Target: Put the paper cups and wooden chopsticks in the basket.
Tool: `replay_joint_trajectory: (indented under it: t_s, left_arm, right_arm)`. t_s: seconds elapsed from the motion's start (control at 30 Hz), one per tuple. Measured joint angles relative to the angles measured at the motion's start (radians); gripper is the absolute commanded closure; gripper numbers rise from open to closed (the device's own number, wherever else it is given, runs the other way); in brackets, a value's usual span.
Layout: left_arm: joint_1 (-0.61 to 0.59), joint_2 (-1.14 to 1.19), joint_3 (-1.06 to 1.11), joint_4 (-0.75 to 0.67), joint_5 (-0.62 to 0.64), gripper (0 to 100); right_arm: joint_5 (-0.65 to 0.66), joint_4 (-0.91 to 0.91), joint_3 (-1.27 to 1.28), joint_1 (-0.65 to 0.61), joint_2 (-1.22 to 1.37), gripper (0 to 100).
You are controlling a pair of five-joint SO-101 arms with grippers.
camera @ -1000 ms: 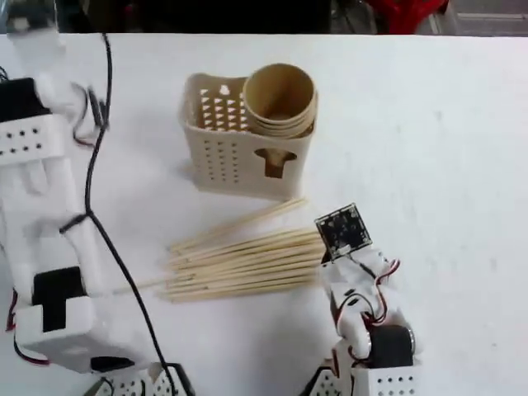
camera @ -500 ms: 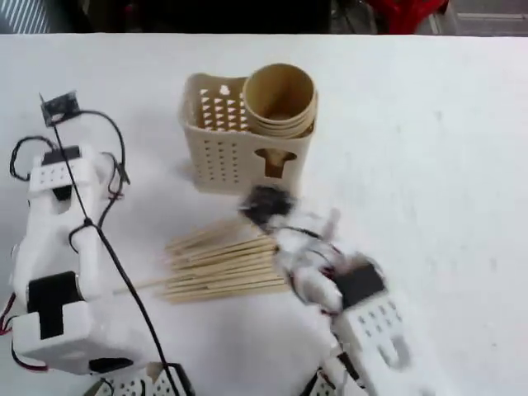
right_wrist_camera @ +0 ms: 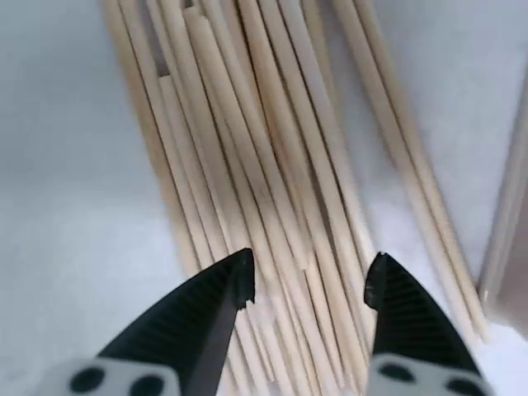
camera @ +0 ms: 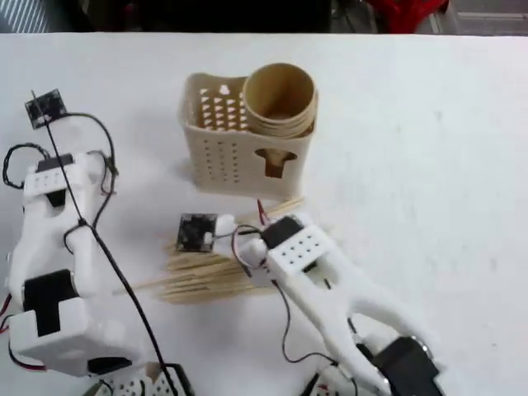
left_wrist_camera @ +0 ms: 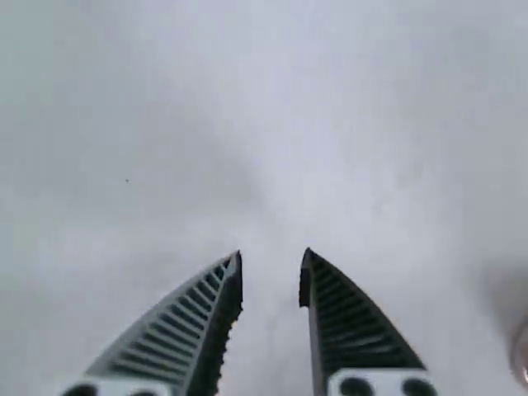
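The pale wooden chopsticks [camera: 219, 268] lie in a loose bundle on the white tabletop [camera: 429, 148], in the lower centre of the high view, just below the basket. Their long axis runs roughly left to right, rising a little toward the right. One or two sticks fan out from the pile and point toward the upper right, ending close to the basket's lower corner. Another single stick pokes out of the bundle to the left.

The right arm [camera: 330, 289] comes in from the lower right, and its wrist sits over the right half of the bundle. In the right wrist view the right pincer [right_wrist_camera: 309, 272] is spread wide with nothing clamped. Several chopsticks [right_wrist_camera: 272, 148] pass under the gap between its dark ribbed tips. Whether the tips touch the wood cannot be told. The sticks are thin, straight and light tan, packed side by side with some overlapping.

The left pincer [left_wrist_camera: 271, 260] is parted only a little and grips nothing, with bare tabletop [left_wrist_camera: 264, 99] beneath it. The left arm [camera: 49, 247] stands at the left edge of the high view, apart from the bundle.

The cream perforated plastic basket [camera: 231, 161] stands upright in the upper centre. The brown paper cups [camera: 280, 99] are nested in a stack in its right part, mouths up.
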Motion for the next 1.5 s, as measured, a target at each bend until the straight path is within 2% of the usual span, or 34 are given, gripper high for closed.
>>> replay_joint_trajectory:
  t_s: [0.27,0.57,0.9,1.07,1.13,1.33,1.5]
  left_arm:
    - [0.002,0.000,0.000,-0.003,0.000,87]
    - [0.002,0.000,0.000,-0.003,0.000,87]
    - [0.002,0.000,0.000,-0.003,0.000,87]
    - [0.002,0.000,0.000,-0.003,0.000,87]
    - [0.002,0.000,0.000,-0.003,0.000,87]
    - [0.002,0.000,0.000,-0.003,0.000,87]
    - [0.002,0.000,0.000,-0.003,0.000,87]
  right_arm:
    - [0.015,-0.135,-0.002,0.000,0.132,81.7]
    - [0.015,-0.150,-0.009,0.000,0.152,98.2]
    - [-0.020,-0.100,-0.060,0.008,0.153,98.2]
    - [-0.091,-0.060,-0.120,0.114,0.155,98.0]
    - [-0.095,-0.044,-0.135,0.149,0.155,95.4]
    - [-0.101,0.003,-0.141,0.160,0.160,78.3]
    - [-0.101,0.005,-0.143,0.161,0.161,77.1]
